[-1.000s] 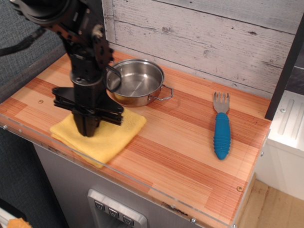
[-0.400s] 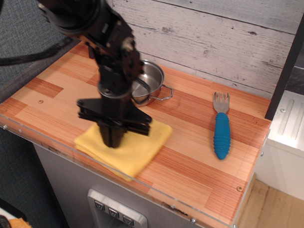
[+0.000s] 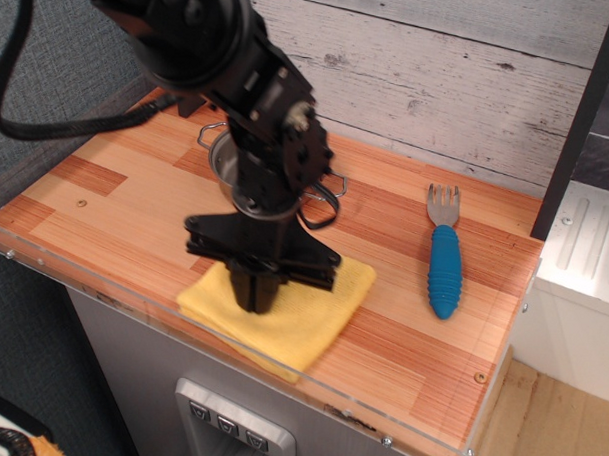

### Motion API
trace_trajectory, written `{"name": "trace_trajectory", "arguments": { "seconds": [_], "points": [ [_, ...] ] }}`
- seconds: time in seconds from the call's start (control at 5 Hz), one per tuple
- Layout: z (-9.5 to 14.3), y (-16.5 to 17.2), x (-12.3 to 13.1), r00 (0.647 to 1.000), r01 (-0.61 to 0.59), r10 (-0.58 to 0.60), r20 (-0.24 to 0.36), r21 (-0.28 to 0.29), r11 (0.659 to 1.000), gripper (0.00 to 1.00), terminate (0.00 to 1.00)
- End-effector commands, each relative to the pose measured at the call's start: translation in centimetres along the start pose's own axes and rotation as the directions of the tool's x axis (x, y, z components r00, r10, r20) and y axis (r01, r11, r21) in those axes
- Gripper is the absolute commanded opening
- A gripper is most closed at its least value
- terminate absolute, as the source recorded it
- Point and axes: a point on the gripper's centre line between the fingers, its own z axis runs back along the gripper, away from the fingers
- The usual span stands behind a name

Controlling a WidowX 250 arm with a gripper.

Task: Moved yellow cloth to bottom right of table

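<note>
The yellow cloth (image 3: 301,318) lies flat on the striped wood table (image 3: 411,342), near the front edge, about mid-width. My gripper (image 3: 254,298) points straight down and presses onto the cloth's left part, its black fingers close together on the fabric. The arm hides the middle of the cloth and most of the steel pan behind it.
A steel pan (image 3: 321,194) stands behind the arm, mostly hidden. A blue-handled fork (image 3: 444,258) lies at the right. A clear acrylic rim (image 3: 132,292) runs along the front edge. A grey plank wall (image 3: 440,83) backs the table.
My gripper has slid rightward along the front edge, dragging the yellow cloth with it from the front left toward the middle. The pan and the fork have not moved.
</note>
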Motion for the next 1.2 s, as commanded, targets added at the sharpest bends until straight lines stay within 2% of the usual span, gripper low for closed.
{"name": "trace_trajectory", "arguments": {
  "seconds": [0.0, 0.4, 0.6, 1.0],
  "points": [
    [1.8, -1.9, -0.1, 0.997, -0.053, 0.052, 0.064, 0.001, 0.999, 0.00, 0.00],
    [2.9, -0.8, -0.2, 0.992, -0.104, 0.103, 0.071, 0.004, 0.995, 0.00, 0.00],
    [3.8, -0.3, 0.0, 0.990, -0.108, 0.107, 0.088, 0.010, 0.994, 1.00, 0.00],
    [6.1, 0.3, 1.0, 0.981, -0.146, 0.148, 0.124, -0.019, 0.989, 1.00, 0.00]
  ]
}}
